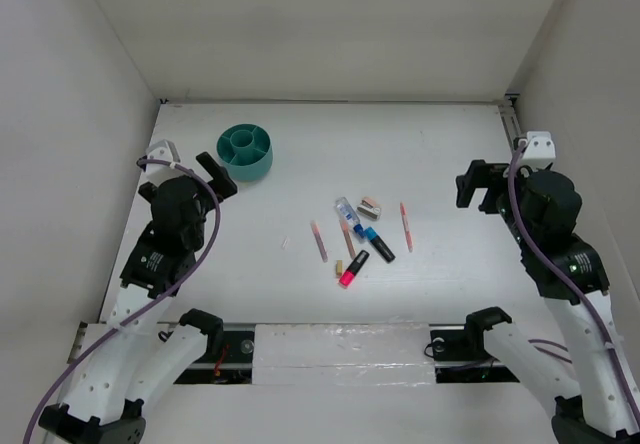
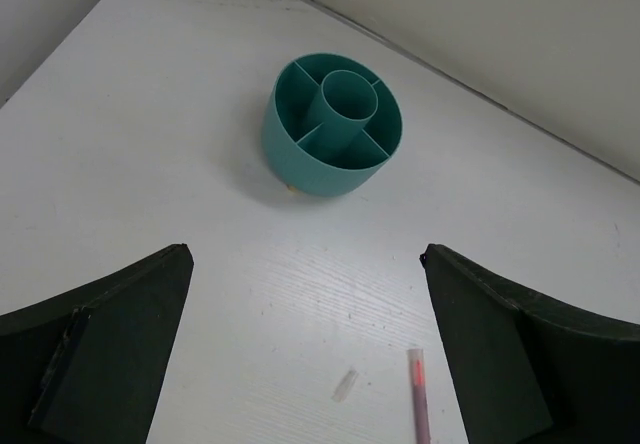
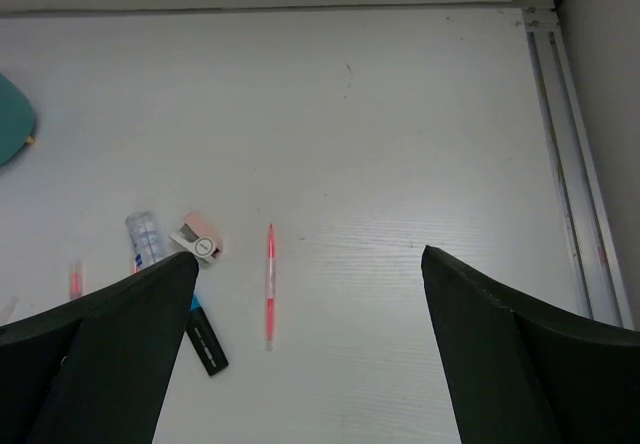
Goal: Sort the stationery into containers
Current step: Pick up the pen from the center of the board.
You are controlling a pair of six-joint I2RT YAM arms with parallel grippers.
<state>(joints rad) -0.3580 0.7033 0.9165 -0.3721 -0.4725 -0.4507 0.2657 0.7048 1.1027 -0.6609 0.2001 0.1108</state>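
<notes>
From above, the left gripper (image 1: 216, 176) and right gripper (image 1: 477, 185) both hang wide open and empty, with the stationery (image 1: 377, 243) loose mid-table, well apart from the teal tub (image 1: 250, 171) at far left. The left wrist view shows the tub's dividers around a central ring, its visible compartments bare. In the right wrist view the central salmon-pink pen (image 3: 269, 282) lies flat, clear of the small eraser (image 3: 197, 241), so it seems the easiest first pick, pinched across its thin shaft.

No legible text; small label (image 1: 153, 259) on left arm (image 1: 168, 219) too tiny to read.
</notes>
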